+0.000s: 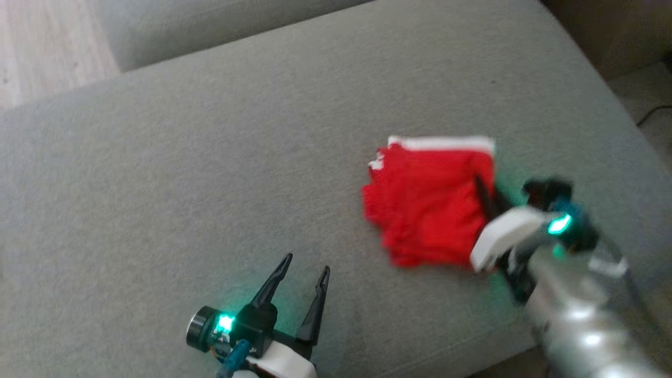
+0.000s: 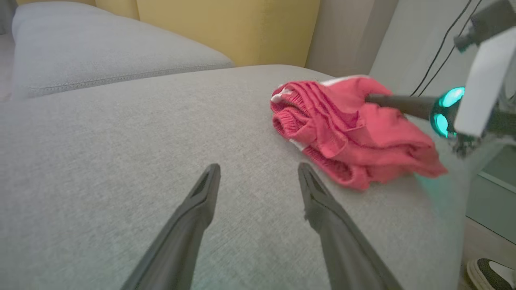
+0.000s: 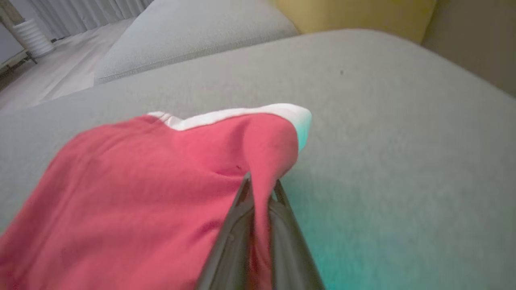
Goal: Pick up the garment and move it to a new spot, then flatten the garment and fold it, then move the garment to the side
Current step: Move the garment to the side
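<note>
A grey fabric sofa cushion carries the work, stretching out beneath and well beyond the left tool. Directly on it lies a red garment with a white band, bunched in loose folds, ahead and to the right of the left tool, right at the right tool.

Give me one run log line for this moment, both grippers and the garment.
right gripper: shut on red garment edge | left gripper: open, clear of it | garment layered on grey cushion
</note>
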You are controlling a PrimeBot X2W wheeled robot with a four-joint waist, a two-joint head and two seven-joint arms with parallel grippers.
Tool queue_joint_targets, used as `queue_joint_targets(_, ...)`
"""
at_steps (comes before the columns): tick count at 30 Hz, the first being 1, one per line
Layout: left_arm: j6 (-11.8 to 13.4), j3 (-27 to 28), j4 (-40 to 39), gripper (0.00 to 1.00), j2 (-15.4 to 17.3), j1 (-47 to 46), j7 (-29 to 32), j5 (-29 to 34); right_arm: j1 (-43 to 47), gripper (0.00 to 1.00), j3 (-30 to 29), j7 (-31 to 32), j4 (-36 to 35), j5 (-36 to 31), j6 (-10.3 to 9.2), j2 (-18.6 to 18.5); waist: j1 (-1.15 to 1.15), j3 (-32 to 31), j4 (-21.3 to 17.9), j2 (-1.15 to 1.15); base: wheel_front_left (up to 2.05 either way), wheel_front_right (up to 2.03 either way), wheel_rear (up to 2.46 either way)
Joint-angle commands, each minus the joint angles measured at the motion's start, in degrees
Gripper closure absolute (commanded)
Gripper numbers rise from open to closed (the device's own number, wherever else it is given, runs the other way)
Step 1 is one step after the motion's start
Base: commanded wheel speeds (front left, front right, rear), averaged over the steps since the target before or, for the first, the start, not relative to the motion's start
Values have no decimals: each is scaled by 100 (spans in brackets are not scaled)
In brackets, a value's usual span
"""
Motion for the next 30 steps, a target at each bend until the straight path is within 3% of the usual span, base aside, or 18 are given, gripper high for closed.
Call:
queue_joint_targets(1, -34, 183, -122, 0, -2, -240, -30, 86, -553, 100, -70, 34, -30, -282, -5, -227, 0, 243, 244, 0, 0, 0, 0)
queue_joint_targets(10, -131, 477, -188, 0, 85, -406, -30, 322, -2016, 100, -1272, 644, 733, -1576, -5, -1609, 0, 868, 813, 0, 0, 0, 0)
queue_joint_targets(16, -169, 595, -230, 0, 93, -526, -30, 406, -2392, 100, -2072, 715, 860, -2076, -5, -1972, 0, 1096, 1020, 0, 0, 0, 0)
queue_joint_targets(17, -177, 613, -231, 0, 92, -545, -30, 421, -2437, 82, -2280, 708, 861, -2150, -5, -1998, 0, 1127, 1044, 0, 0, 0, 0)
queue_joint_targets(18, -183, 631, -230, 0, 91, -562, -30, 433, -2467, 0, -2476, 710, 869, -2231, -5, -2006, 0, 1153, 1066, 0, 0, 0, 0)
queue_joint_targets(25, -176, 797, -215, 0, 69, -633, -30, 436, -2446, 0, -3694, 324, 475, -3028, -5, -1755, 0, 1139, 1150, 0, 0, 0, 0)
queue_joint_targets(30, -80, 1022, -244, 0, 53, -610, -30, 388, -2426, 0, -3959, -56, 10, -3188, -5, -919, 0, 955, 1218, 0, 0, 0, 0)
